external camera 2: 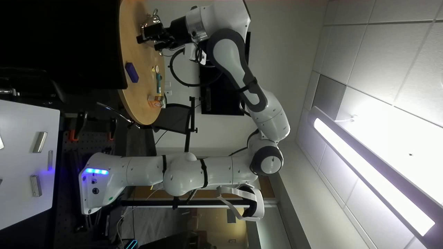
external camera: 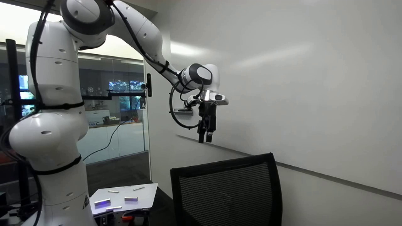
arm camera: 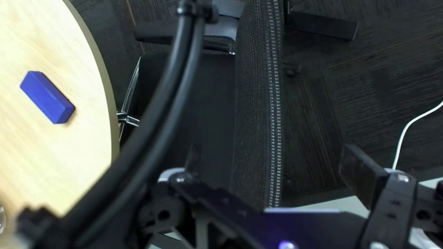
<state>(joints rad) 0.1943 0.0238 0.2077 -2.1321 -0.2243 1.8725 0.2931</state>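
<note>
My gripper is open in the wrist view, with its two black fingers wide apart and nothing between them. It also hangs pointing down in an exterior view, above a black mesh chair. The chair's back shows beneath and between the fingers in the wrist view. A blue-purple block lies on a round wooden table to the left, apart from the gripper. The block also shows in an exterior view that stands sideways. There a shiny metal pot appears behind the gripper.
An orange-and-white box and a teal item are on the table. A whiteboard wall rises beside the arm. A white panel with several metal bars lies near the robot base. A hose loop crosses the wrist view.
</note>
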